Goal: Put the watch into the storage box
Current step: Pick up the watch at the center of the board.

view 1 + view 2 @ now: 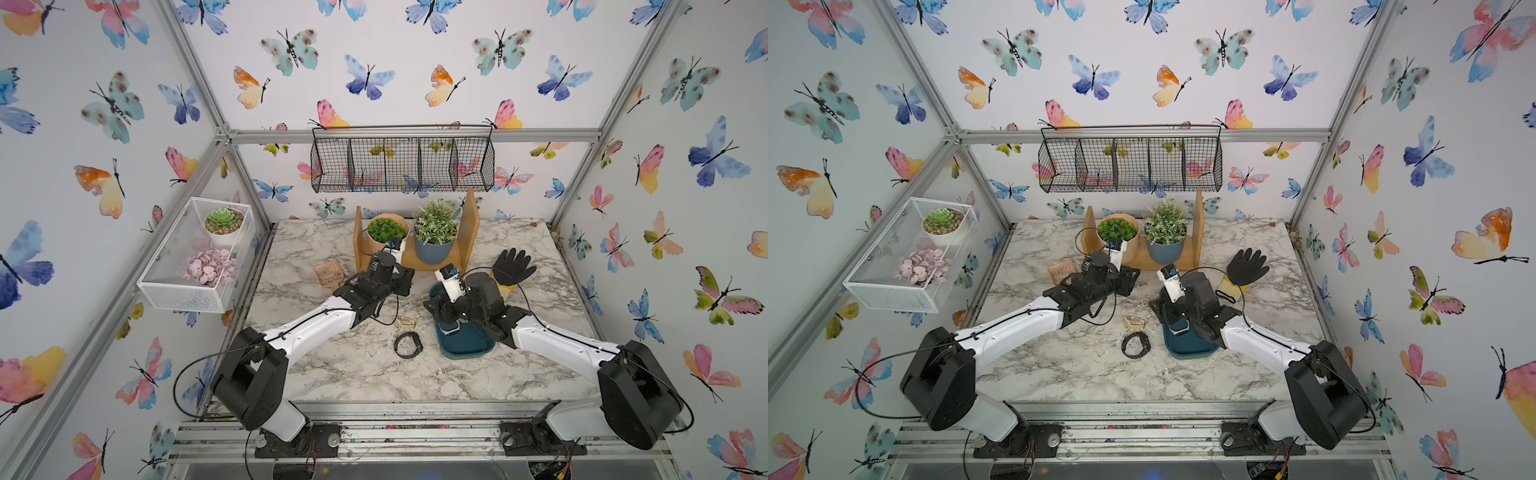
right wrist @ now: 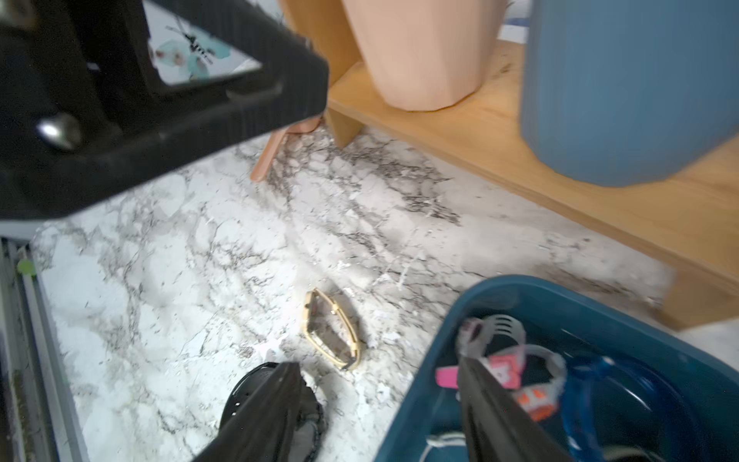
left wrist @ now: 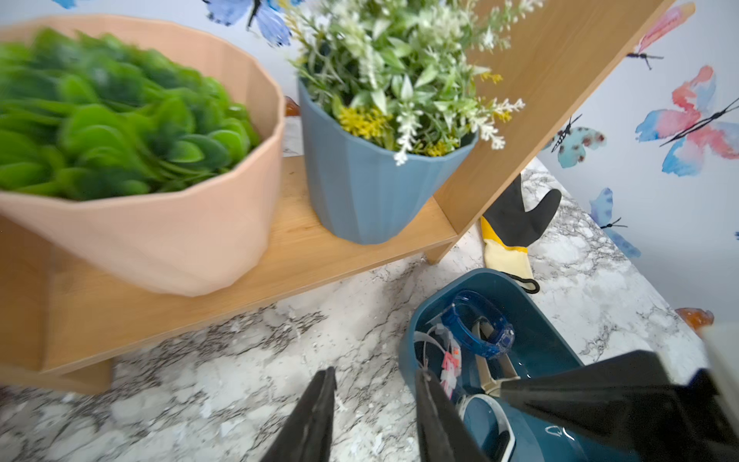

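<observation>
Overhead, my right arm (image 1: 552, 336) half-hides the storage box (image 1: 469, 348); wrist views show a blue watch (image 3: 486, 328) inside, left gripper (image 3: 374, 404) and right gripper (image 2: 378, 404) parted, empty.

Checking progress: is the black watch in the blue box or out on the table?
Out. The black watch lies on the marble table, beside the blue box.

This is a robot test cell dressed as a home corner. An aluminium frame (image 1: 411, 135) carries butterfly wallpaper (image 1: 374, 62). The left arm (image 1: 311, 324) and right arm (image 1: 557, 338) are bolted to a metal rail (image 1: 415, 434) at the near edge of a marble-pattern tabletop (image 1: 353, 374). At the far side, potted plants (image 1: 434, 226) stand on a wooden shelf (image 1: 415, 257). A black wire basket (image 1: 403, 164) hangs on the far wall and a white mesh basket (image 1: 195, 257) on the left wall.
</observation>
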{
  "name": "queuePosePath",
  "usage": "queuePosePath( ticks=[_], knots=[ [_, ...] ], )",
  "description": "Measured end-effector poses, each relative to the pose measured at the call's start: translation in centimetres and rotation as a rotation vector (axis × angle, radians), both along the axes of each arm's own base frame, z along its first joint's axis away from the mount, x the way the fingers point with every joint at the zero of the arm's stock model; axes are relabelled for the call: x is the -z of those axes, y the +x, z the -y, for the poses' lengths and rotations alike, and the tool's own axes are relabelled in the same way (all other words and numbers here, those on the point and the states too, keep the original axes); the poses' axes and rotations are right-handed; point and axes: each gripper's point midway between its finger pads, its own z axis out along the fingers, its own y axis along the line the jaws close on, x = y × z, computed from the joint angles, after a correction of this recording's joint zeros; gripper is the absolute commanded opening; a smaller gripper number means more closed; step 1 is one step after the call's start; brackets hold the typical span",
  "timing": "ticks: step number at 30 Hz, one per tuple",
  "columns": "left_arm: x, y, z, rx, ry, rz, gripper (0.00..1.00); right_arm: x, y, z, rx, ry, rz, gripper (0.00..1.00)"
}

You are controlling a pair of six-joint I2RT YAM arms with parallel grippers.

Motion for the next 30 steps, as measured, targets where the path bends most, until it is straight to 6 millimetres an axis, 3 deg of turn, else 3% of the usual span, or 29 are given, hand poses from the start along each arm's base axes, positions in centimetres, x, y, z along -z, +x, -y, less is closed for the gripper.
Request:
queuePosePath(
  ticks=[5,10,13,19,30],
  knots=[
    [3.2,-1.4,-4.8,-0.083,0.023,-0.061,0.38,1.6,-1.0,-3.3,-0.118,-0.059,0.008,0.61],
    [6.9,-2.7,-8.0,-0.145,0.060,-0.138,0.38,3.9,-1.6,-5.6,-0.198,-0.125,-0.012,0.48],
    [8.0,-3.3,-8.4,-0.154,0.068,-0.164,0.38,5.4,-1.8,-6.3,-0.219,-0.159,-0.041,0.39],
    [8.6,-3.6,-8.7,-0.160,0.069,-0.173,0.38,7.2,-1.4,-6.8,-0.236,-0.213,-0.073,0.33],
    [8.5,-3.3,-9.1,-0.173,0.059,-0.162,0.38,10.2,-2.1,-6.2,-0.254,-0.301,-0.126,0.31]
  ],
)
